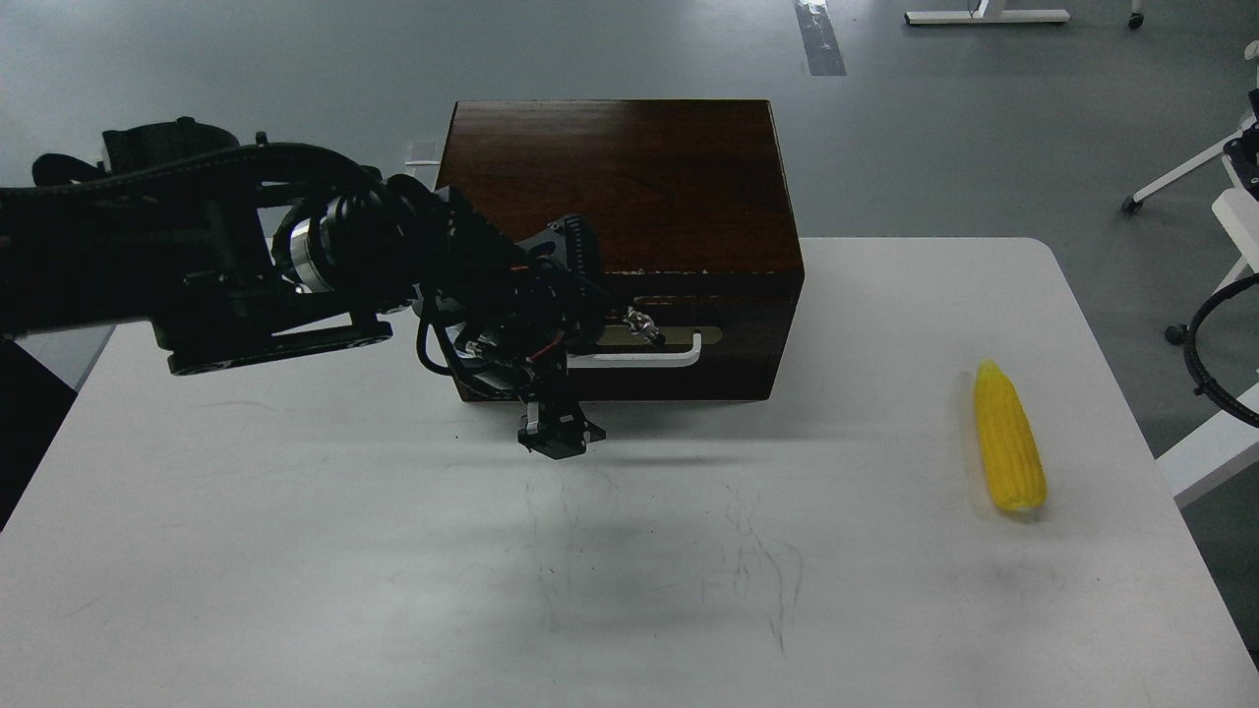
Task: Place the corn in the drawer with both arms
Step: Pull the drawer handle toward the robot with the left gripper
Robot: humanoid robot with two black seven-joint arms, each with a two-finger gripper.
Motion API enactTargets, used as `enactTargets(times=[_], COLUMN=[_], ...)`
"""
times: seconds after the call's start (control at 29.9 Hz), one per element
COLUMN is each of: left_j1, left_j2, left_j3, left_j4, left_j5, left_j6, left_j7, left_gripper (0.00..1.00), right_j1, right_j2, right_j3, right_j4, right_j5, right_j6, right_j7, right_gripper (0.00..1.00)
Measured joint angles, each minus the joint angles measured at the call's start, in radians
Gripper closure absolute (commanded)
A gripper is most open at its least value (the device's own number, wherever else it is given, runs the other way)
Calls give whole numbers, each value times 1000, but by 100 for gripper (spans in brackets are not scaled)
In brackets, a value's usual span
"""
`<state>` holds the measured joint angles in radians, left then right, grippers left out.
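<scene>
The corn (1008,438) lies on the white table (295,551) at the right, pointed end away from me. The drawer (689,334) is the front of the dark brown cabinet (620,177). A thin dark gap shows along its top edge. Its white bar handle (649,354) shows from the middle to the right end. My left gripper (566,339) is at the handle's left end and hides it. Its dark parts run together, but it is open and does not grip the handle. My right gripper is out of view.
A black cable loop (1205,344) and white frame parts (1210,447) stand off the table's right edge. The table's front edge is out of view. The cabinet stands at the table's back edge.
</scene>
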<state>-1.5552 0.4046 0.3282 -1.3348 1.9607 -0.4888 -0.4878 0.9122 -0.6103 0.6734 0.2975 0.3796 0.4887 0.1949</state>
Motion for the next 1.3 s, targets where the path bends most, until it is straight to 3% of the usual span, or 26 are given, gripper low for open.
enactTargets(times=[0.4,1.3], left_j1=[0,-20], left_j2=[8,71], left_j3=[-2,-10], left_j4=[-8,-151], left_j5=[-2,-8], left_j6=[0,0], left_j7=[-1,-1], left_gripper=[13,10], right_j1=[-1,-1], right_j2=[0,0], right_j3=[0,1], right_j4=[0,0], right_j5=[-1,0], right_j6=[0,0], right_j7=[0,0], right_gripper=[0,0])
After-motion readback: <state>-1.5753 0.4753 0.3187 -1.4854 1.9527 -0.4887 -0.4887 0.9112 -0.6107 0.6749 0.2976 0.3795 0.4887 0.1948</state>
